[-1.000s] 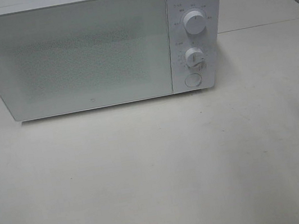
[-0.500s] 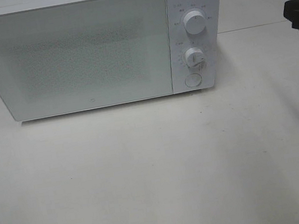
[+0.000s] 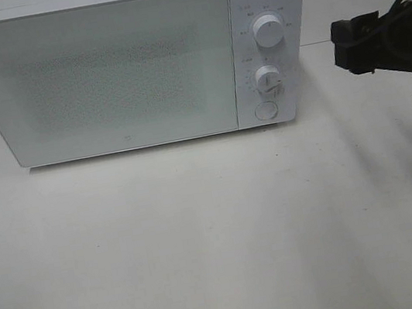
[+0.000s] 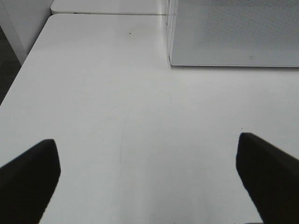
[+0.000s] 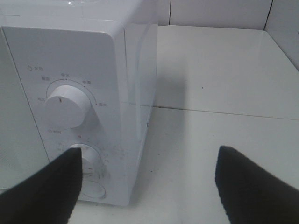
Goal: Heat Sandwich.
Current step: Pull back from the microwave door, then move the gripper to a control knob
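Right gripper (image 3: 344,48) beside the microwave's controls, sandwich nowhere in sight.

High view: one white microwave (image 3: 129,65), door shut, sits at 12 o'clock on the white table (image 3: 204,241). Its panel carries two dials, the upper dial (image 3: 269,32) at 12 o'clock of the lower dial (image 3: 267,78), and one round button (image 3: 265,110) at 6 o'clock. The right gripper hangs at 3 o'clock of the panel, apart from it, jaws spread and empty. Left wrist view: the left gripper (image 4: 147,140), jaws wide and holding nothing, hovers over the table near the microwave's front corner. Right wrist view: both dials lie just ahead of the splayed jaws. The sandwich appears in no view — whether it lies behind the door I cannot tell. The risk, as I judge it: jaws this wide could clip a dial instead of the button and set the timer wrongly.
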`<state>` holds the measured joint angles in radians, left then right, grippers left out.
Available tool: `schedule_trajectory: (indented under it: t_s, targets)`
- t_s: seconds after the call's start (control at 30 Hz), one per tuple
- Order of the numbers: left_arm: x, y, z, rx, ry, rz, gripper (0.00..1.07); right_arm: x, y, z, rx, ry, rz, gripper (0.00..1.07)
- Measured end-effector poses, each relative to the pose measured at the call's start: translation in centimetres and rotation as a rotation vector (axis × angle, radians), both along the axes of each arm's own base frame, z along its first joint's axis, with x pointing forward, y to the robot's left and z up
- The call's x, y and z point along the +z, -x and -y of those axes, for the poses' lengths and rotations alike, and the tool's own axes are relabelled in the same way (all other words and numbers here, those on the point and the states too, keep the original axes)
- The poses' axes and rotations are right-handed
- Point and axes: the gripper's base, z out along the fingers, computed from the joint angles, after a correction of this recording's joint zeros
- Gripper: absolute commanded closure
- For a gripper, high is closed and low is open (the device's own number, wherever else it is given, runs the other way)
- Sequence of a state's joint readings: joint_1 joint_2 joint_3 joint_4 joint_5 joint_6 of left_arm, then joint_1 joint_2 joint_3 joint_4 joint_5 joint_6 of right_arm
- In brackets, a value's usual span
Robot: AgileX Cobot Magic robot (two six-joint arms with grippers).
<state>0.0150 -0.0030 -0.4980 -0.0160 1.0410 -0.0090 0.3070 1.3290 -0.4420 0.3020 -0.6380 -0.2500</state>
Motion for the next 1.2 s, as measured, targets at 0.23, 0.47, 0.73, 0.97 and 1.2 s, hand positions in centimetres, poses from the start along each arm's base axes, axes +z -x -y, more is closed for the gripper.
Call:
schedule_trajectory:
  t_s: [0.23, 0.47, 0.73, 0.97, 1.2]
  targets:
    - [0.0, 0.0, 0.0, 0.0, 0.0, 0.0, 0.1, -1.5, -0.5, -2.1, -0.03, -0.011, 0.037, 0.32]
    - [0.0, 0.0, 0.0, 0.0, 0.0, 0.0, 0.1, -3.5, -0.6, -4.1, -0.043, -0.001, 0.052, 0.32]
    - [0.0, 0.0, 0.0, 0.0, 0.0, 0.0, 0.1, -5.9, -0.9, -5.7, -0.034, 0.038, 0.06, 0.32]
    - [0.0, 0.0, 0.0, 0.0, 0.0, 0.0, 0.1, -7.0, -2.8, -7.1, -0.037, 0.033, 0.058, 0.32]
    - [0.0, 0.0, 0.0, 0.0, 0.0, 0.0, 0.1, -8.1, -4.7, -8.3, -0.042, 0.035, 0.058, 0.32]
